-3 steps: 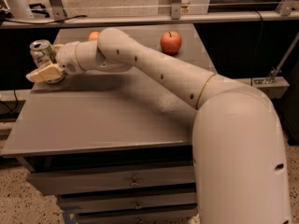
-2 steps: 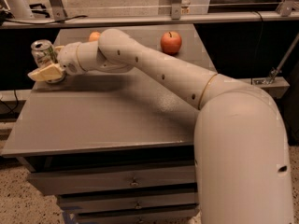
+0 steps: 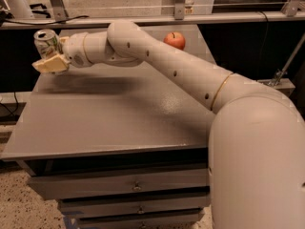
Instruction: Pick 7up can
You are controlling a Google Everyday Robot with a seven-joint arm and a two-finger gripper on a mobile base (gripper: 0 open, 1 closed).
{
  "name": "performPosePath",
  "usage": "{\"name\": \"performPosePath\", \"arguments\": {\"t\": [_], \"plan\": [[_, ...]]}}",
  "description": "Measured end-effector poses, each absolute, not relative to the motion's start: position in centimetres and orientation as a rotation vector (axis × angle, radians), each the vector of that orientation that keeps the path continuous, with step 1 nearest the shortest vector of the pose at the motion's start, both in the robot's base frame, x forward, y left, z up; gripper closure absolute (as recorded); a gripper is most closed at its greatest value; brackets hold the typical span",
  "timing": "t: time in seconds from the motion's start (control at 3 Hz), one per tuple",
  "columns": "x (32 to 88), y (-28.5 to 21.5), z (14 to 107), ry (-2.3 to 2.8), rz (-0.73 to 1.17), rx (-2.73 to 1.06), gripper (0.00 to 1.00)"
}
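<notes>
The 7up can (image 3: 46, 41), silver-topped with green and whitish sides, sits in my gripper (image 3: 47, 55) at the far left, above the left edge of the grey table (image 3: 119, 123). The near cream finger (image 3: 50, 64) lies in front of the can's lower part; the far finger is hidden behind it. The can looks lifted off the surface, and a shadow lies on the table below the wrist. My arm stretches from the lower right across the table to the can.
A red apple (image 3: 175, 40) stands at the back of the table, right of my arm. The table has drawers (image 3: 136, 186) below its front edge. A metal rail (image 3: 190, 18) runs behind the table. The orange fruit is hidden.
The gripper and the can have risen together and shifted slightly right. The orange fruit, seen earlier behind the arm, is now hidden by it.
</notes>
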State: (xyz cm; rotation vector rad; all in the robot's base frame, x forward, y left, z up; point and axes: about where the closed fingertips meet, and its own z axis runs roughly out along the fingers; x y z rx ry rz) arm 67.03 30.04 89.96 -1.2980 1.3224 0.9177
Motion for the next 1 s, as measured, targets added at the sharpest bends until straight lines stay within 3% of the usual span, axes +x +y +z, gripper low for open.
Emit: {"name": "performPosePath", "arguments": {"t": [0.67, 1.0], "plan": [[64.5, 29.7, 99.1, 1.136, 0.975, -1.289, 1.00], [64.3, 29.8, 99.4, 1.130, 0.981, -1.289, 1.00]]}}
